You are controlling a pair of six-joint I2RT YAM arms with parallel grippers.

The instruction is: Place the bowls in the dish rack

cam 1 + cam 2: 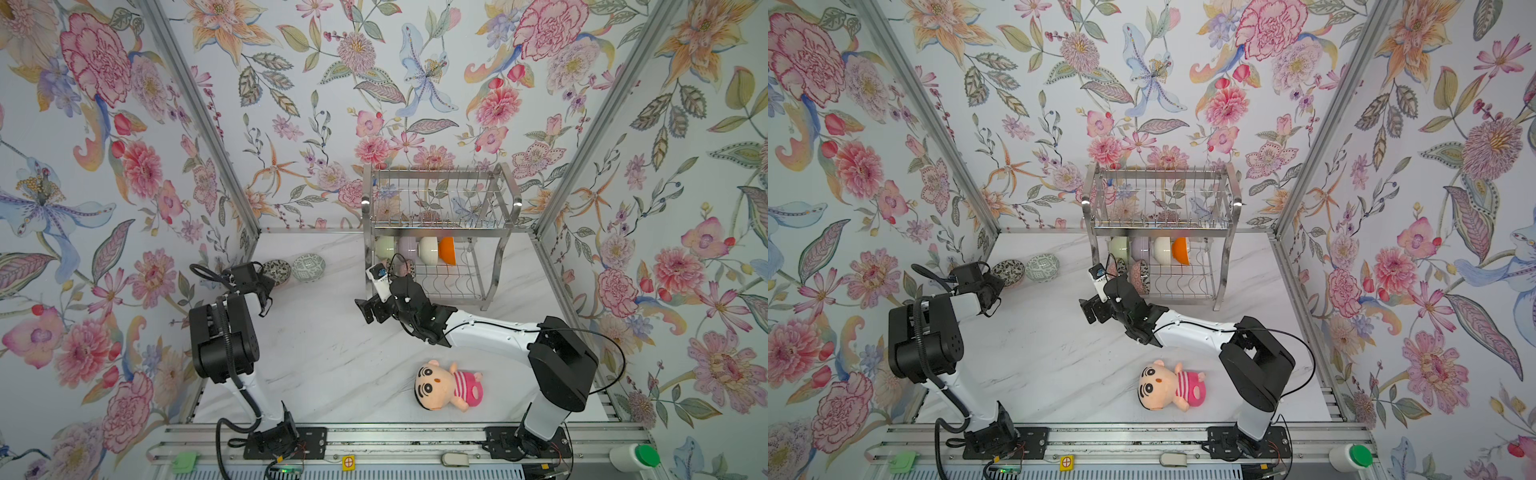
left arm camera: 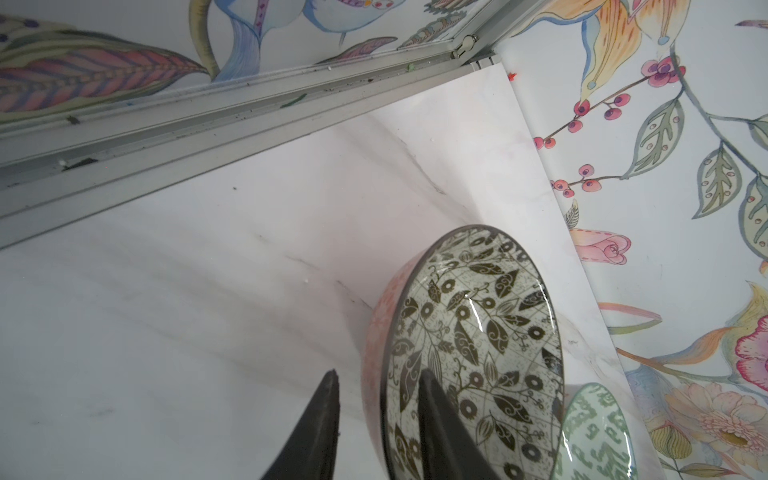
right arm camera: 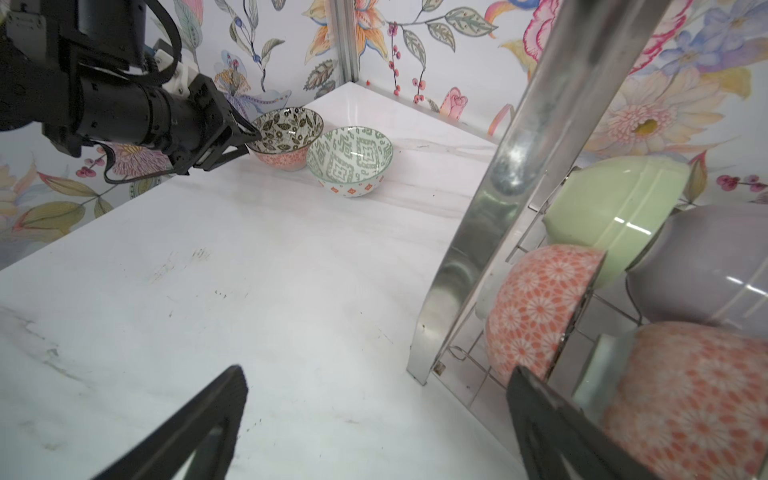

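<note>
We have the left claw [image 2: 378, 374] astride the rim of the leaf-patterned bowl [image 2: 473, 345], one finger inside and one outside. The fingers are partly apart, and the outer one looks clear of the pink wall, so we judge the bowl is not yet clamped. It sits on the desk [image 3: 291, 270] in the far left corner, and the green-patterned bowl [image 3: 351, 160] is right against it.

The right claw [image 3: 376, 370] gapes wide and empty beside the dish rack [image 1: 440, 227]. The rack already holds the pale green bowl [image 3: 615, 208], lavender bowl [image 3: 706, 266], cream bowl [image 1: 428, 249], orange bowl [image 1: 448, 250] and two pink-patterned bowls [image 3: 536, 303].

Our worries:
- A pinch on a thin glazed rim can slip, letting the bowl swing or drop.
- Lifting could drag or tip its green-patterned neighbour.
- The right arm sits before the rack's lower tier, so we risk a clash when the left arm carries the bowl across.
</note>
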